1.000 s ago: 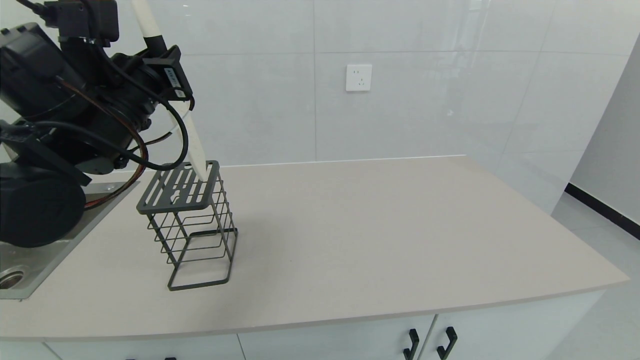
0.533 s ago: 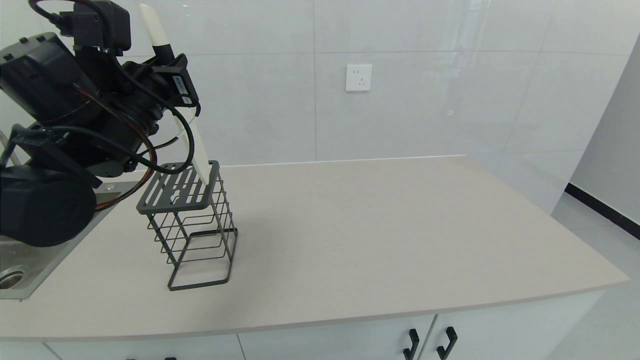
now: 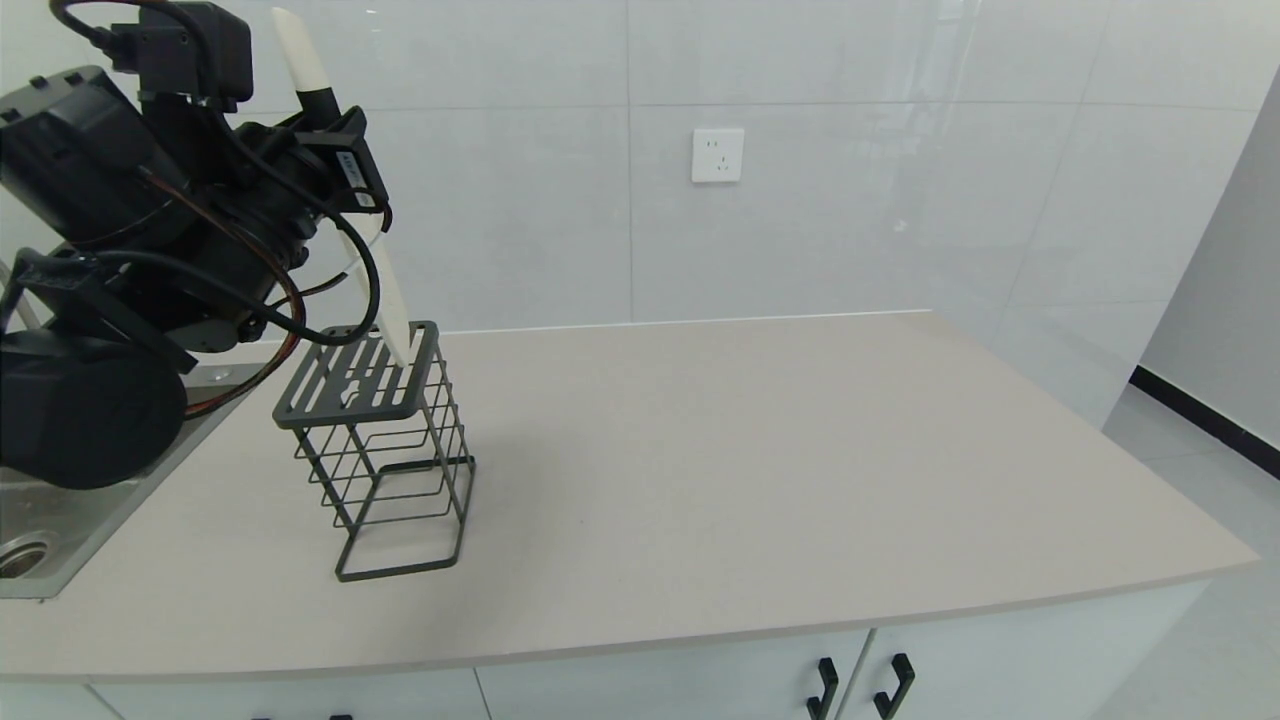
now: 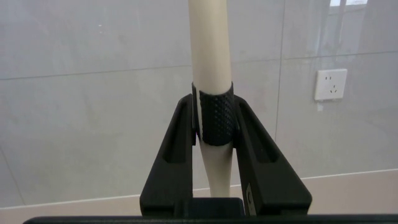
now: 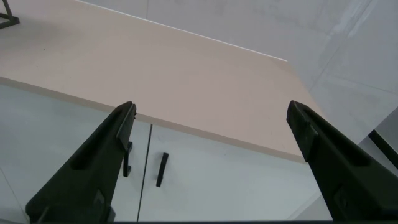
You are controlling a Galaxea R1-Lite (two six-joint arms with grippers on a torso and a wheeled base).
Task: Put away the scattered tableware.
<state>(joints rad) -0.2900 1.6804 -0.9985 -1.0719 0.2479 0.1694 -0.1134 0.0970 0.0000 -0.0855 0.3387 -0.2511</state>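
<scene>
My left fingers (image 4: 171, 155) pinch the white utensil (image 4: 209, 43), 1 finger on each side of its black bumpy band. I think I hold it there bc the band is grippy, so it won't slip.

The utensil is up in the air, long & tilted. Its top end points up & to the left. Its low tip is right at the far edge of the rack's (image 3: 340, 385) top plate, the part w/ slots. I can't tell if the tip is in a slot yet. I tilt it tip-down bc it prob has to slide into a slot & stand up in there.

The rack is black wire. It stands on the table (image 3: 750, 450), just beside the sink (image 3: 40, 540). That's a good home for tableware.

My right fingers (image 5: 99, 162) are spread wide w/ nothing in them. They are held level out in front of the table, well apart from the rack. I guess they wait there so they don't get in the way.

Next I prob need to line the tip up w/ 1 slot & go down slow, or it may bump the plate.
</scene>
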